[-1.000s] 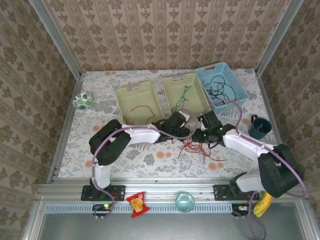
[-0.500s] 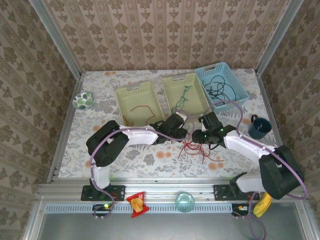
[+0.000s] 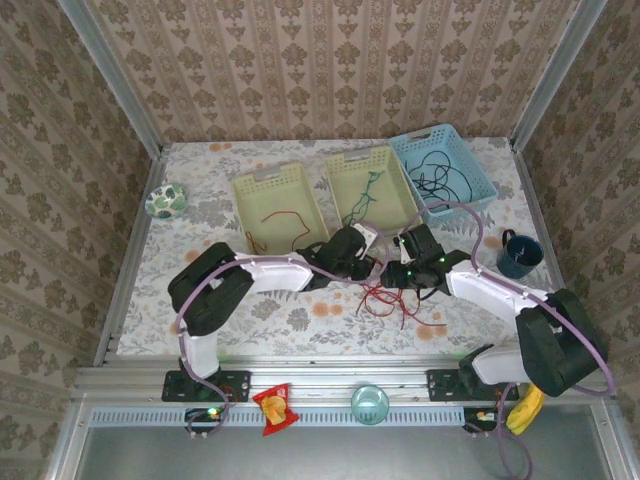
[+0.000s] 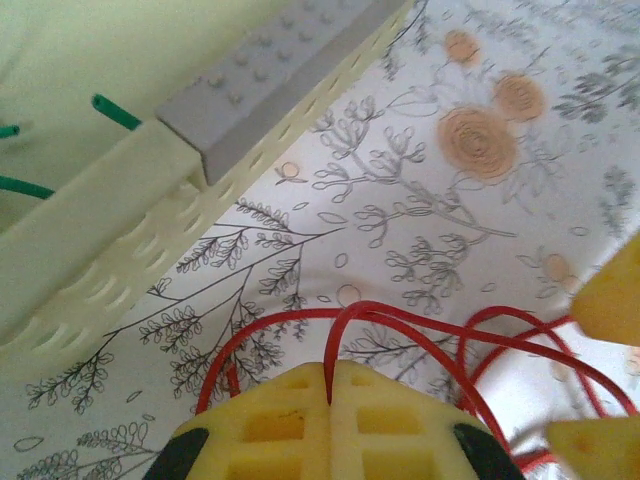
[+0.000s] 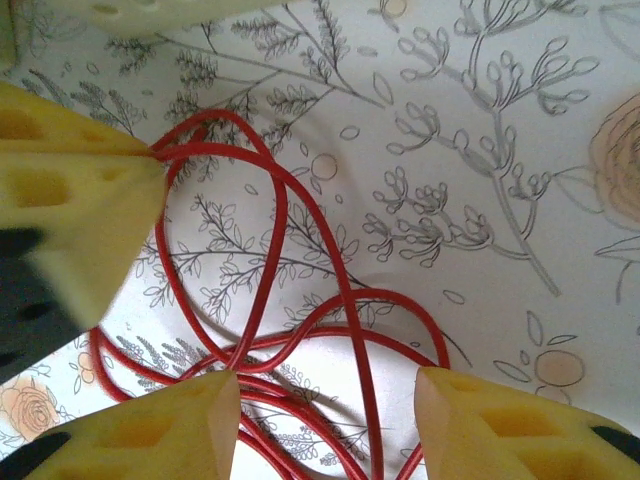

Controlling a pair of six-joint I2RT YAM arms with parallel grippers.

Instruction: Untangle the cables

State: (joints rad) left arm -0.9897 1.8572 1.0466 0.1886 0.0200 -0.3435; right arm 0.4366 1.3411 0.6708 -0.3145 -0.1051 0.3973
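Desk [image 3: 250, 320] with baskets along its 12 o'clock edge, the middle basket [image 3: 358, 156] holding the green cable [image 3: 368, 195] and the blue basket [image 3: 478, 162] the black cable [image 3: 440, 178]; the red cable [image 3: 388, 298] lies in tangled loops toward 5 o'clock of centre. Left hand [image 4: 330, 395], at the tangle's 10 o'clock, is clenched on one red strand, while right hand [image 5: 325, 425], at its 1 o'clock, stands released astride the crossing loops. Best practice, as judged: right hand pins the loops low, left hand draws its strand slowly toward 10 o'clock, stopping if loops tighten
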